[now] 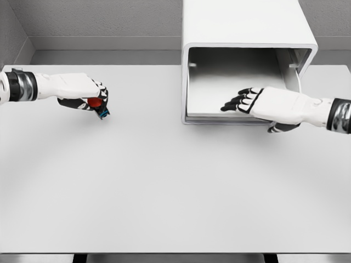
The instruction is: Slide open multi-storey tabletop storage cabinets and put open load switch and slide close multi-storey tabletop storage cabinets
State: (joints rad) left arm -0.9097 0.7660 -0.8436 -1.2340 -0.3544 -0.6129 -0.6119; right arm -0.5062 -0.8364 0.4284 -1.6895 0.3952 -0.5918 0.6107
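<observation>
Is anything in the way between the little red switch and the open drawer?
Bare table lies between the load switch in the left hand and the open drawer. But the right hand sits over the drawer's front.

The left hand (82, 93) is seen at the upper left with its fingers curled closed, its arm reaching in level from the left edge, while the right hand (271, 105) is held flat with fingers (238, 101) stretched out leftward.

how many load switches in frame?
1. The load switch, red and blue, is gripped by the left robot hand above the table's left side. None visible inside the open cabinet; the right robot hand hides part of it.
</observation>
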